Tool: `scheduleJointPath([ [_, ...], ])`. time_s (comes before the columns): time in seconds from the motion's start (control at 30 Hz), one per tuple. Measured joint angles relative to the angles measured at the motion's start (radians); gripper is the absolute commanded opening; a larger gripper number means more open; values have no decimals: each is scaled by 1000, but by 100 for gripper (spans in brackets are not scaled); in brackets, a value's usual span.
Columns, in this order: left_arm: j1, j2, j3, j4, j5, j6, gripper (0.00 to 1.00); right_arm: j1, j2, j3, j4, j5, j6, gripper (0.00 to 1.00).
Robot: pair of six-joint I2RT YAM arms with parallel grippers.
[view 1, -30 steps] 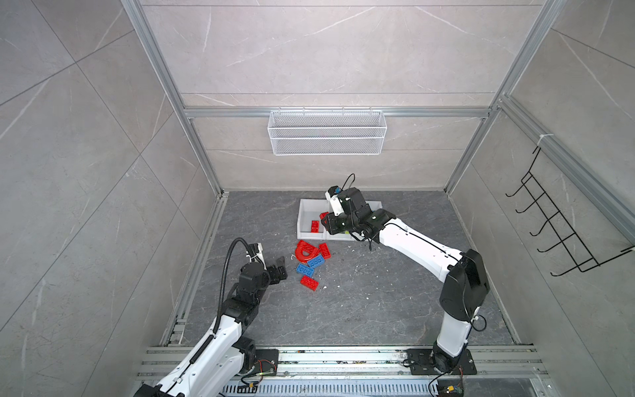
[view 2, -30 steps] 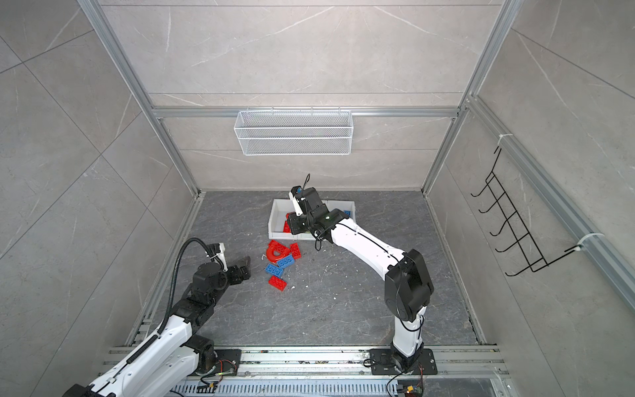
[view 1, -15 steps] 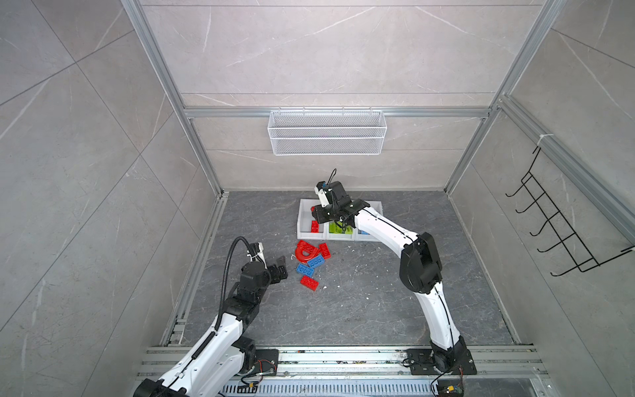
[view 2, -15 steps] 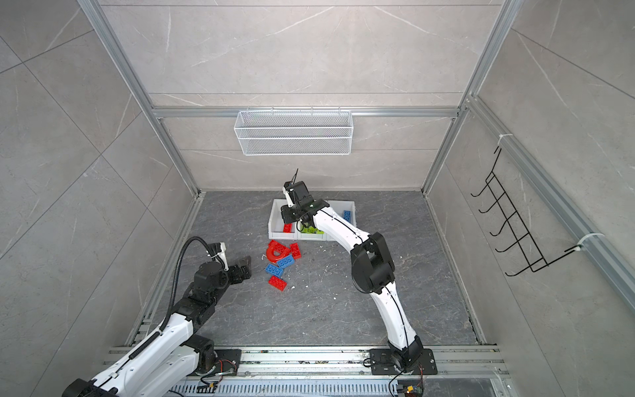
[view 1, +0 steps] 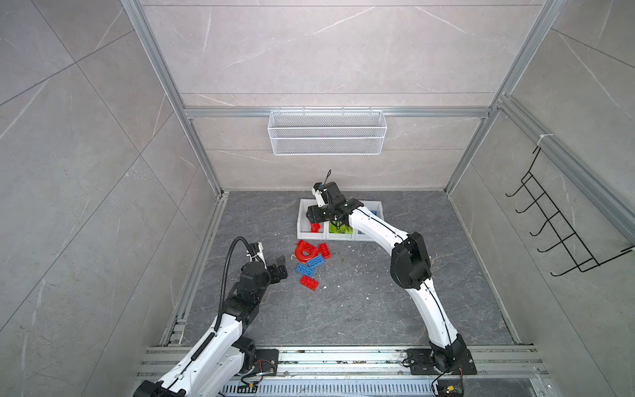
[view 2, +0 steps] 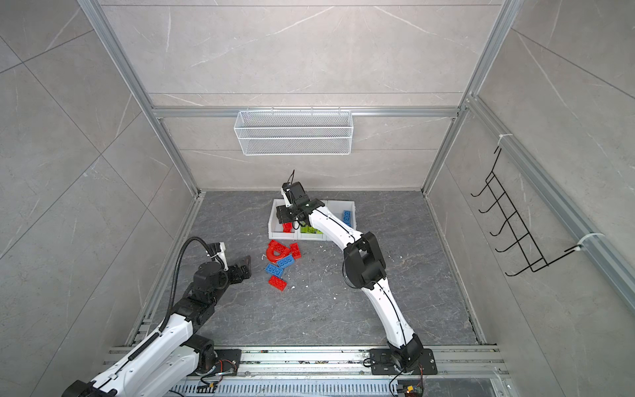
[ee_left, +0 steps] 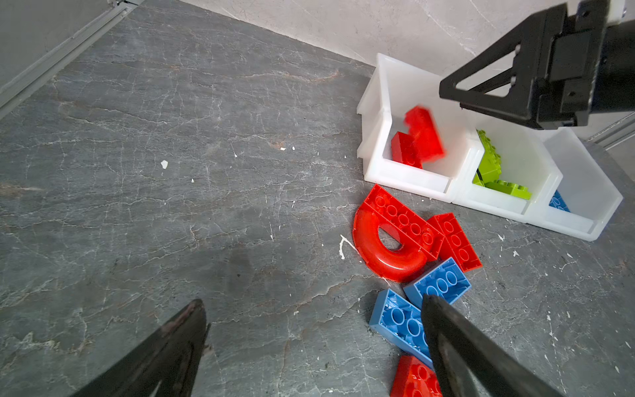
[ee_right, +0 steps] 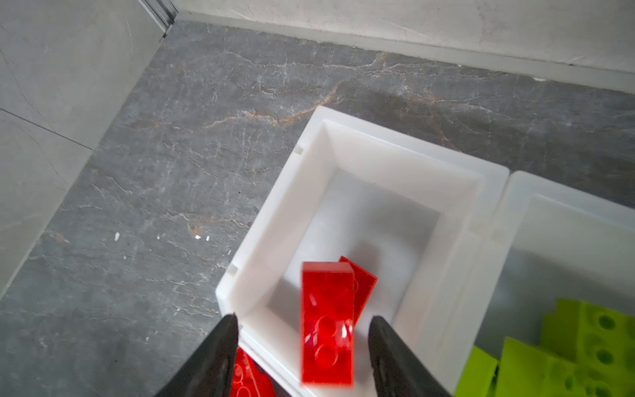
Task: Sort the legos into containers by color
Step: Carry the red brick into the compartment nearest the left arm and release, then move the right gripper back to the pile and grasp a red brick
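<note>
My right gripper (ee_right: pixel 303 317) hangs open over the left container (ee_right: pixel 395 151) of the three joined white containers (view 1: pixel 303 220). A blurred red lego (ee_right: pixel 327 323) is loose between its fingers, above another red lego (ee_right: pixel 366 282) in that bin. The middle bin holds lime green legos (ee_left: pixel 491 165) and the right one a blue lego (ee_left: pixel 558 202). On the floor in front lie a red arch (ee_left: pixel 378 254), a red brick (ee_left: pixel 457 240), two blue bricks (ee_left: pixel 439 282) and one more red brick (view 1: pixel 309 282). My left gripper (ee_left: pixel 313 300) is open and empty, low beside this pile.
A white wire mesh basket (view 1: pixel 326 134) hangs on the back wall and a black wire rack (view 1: pixel 556 227) on the right wall. Aluminium rails (view 1: pixel 202 254) edge the floor. Small white crumbs (view 1: pixel 357 271) dot the dark stone floor (view 1: pixel 343 309).
My right gripper swung left to the left bin and opened, letting go of the red lego, which now drops into the bin. The left arm has stayed put.
</note>
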Motion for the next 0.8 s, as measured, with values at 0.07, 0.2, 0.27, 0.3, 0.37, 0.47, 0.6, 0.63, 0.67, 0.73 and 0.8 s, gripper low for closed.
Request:
scheduleJointPath([
  [0.07,0,0,0,0,0,0,100,2,-13,-6,-9,1,-3,66],
  [0.2,0,-2,0,0,0,0,100,12,-127,-167,0,6,-3,61],
  [0.27,0,-7,0,0,0,0,100,20,-219,-295,18,11,0,58],
  [0.3,0,-10,0,0,0,0,100,24,-270,-364,30,16,3,55],
  [0.37,0,-16,0,0,0,0,100,32,-351,-473,54,30,8,55],
  [0.47,0,-19,0,0,-1,0,100,45,-438,-610,95,63,10,57],
  [0.6,0,-19,0,0,-1,0,100,51,-460,-711,137,81,16,60],
  [0.63,0,-19,0,0,-1,0,100,51,-460,-736,146,83,16,60],
  [0.67,0,-18,0,0,-1,0,100,51,-460,-753,152,84,18,60],
  [0.73,0,-18,0,0,-2,0,100,51,-460,-785,167,84,24,60],
  [0.8,0,-17,-1,0,-2,0,100,51,-459,-794,174,84,24,60],
])
